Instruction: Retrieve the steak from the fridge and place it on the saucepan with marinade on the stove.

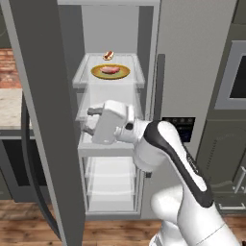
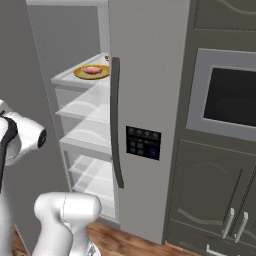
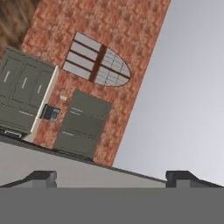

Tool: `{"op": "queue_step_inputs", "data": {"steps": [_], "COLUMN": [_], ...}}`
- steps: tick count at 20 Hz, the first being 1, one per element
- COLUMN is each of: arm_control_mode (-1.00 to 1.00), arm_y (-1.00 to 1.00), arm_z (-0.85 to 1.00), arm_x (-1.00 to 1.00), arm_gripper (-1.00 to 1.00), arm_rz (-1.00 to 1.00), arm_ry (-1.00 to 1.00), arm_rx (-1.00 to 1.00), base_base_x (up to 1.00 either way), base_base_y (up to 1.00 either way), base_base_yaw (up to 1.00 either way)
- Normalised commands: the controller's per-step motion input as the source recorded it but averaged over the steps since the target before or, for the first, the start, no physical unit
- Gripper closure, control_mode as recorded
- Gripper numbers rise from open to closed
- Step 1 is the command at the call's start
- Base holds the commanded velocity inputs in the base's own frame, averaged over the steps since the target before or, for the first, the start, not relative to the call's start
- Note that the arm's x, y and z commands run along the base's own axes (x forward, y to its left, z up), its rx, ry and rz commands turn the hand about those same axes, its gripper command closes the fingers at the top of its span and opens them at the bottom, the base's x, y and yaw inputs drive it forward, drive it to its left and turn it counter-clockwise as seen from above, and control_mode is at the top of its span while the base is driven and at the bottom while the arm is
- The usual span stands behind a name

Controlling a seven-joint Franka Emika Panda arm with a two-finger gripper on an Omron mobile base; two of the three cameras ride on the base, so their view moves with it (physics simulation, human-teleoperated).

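In front of the open fridge (image 1: 192, 57), at the level of its middle shelves, the gripper (image 1: 88, 121) has its two fingers (image 1: 94, 111) spread wide with nothing between them. They point to the left, toward the open door (image 1: 43, 120). The hand is below the upper shelf (image 1: 137, 77). On this shelf lies the steak (image 1: 110, 70), on a yellow plate (image 1: 124, 73). Just behind the plate is a small red-and-white item (image 1: 108, 55).
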Motion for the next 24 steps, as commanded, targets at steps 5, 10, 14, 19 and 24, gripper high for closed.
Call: {"op": "queue_step_inputs", "data": {"steps": [5,10,14,19,24], "arm_control_mode": [-1.0,-1.0,-1.0,-1.0,-1.0], "arm_y": [-0.88,-0.93,-0.72,-0.4,0.06], "arm_z": [0.74,0.63,0.56,0.37,0.03], "arm_x": [-0.74,-0.43,-0.2,-0.01,0.03], "arm_gripper": [-1.0,-1.0,-1.0,-1.0,-1.0], "arm_rz": [-0.36,-0.34,-0.32,-0.28,-0.19], "arm_ry": [0.18,0.24,0.3,0.35,0.33], "arm_rx": [0.0,-0.01,-0.04,-0.02,-0.03], "base_base_x": [0.0,0.0,0.0,0.0,0.0], "base_base_y": [0.0,0.0,0.0,0.0,0.0], "base_base_yaw": [0.0,0.0,0.0,0.0,0.0]}}
